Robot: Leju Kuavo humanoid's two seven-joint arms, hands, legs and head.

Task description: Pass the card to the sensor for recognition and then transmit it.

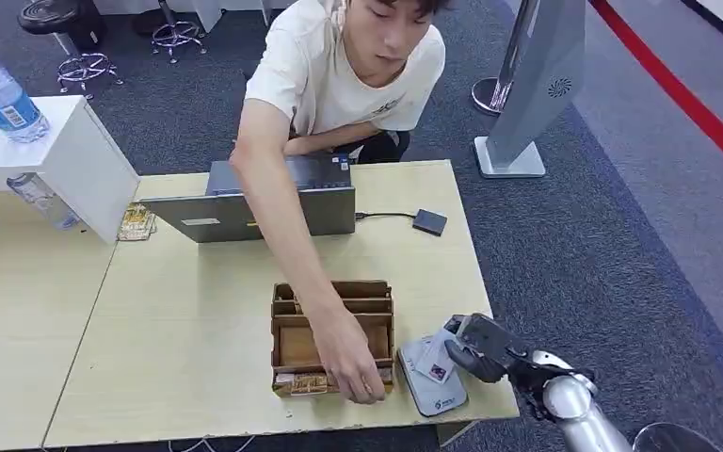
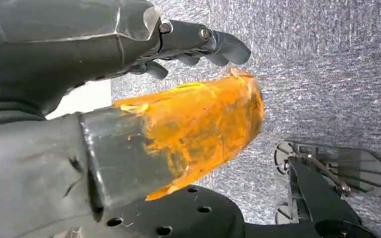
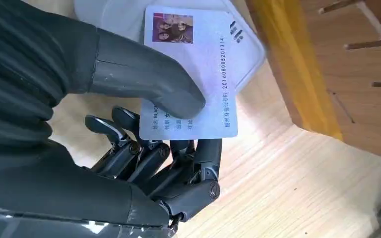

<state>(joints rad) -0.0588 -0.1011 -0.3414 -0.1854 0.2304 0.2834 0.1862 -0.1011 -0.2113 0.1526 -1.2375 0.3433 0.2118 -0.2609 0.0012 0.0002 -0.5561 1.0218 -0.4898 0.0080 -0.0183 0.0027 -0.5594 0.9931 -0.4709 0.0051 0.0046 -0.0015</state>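
A: Where was the card?

B: Pinched in the right robot hand, thumb on its printed face and fingers beneath, held over the pale grey sensor at the near right corner of the desk. Whether it touched the sensor or hung just above, I could not tell.

A: How would it handle?

B: I judged it thin, light, stiff and slick, likely to slide in a loose pinch. The short edge, where the thumb sat, looked the sensible hold, leaving the rest free over the reader.

A: And the left robot hand?

B: Held over grey carpet, grasping nothing, its dark fingers loosely extended; an orange-taped thumb blocked much of the view.

A: Anything else obscured?

B: A person's hand reached into the wooden organiser beside the sensor, hiding what lay there. The card's small print was mostly unreadable.
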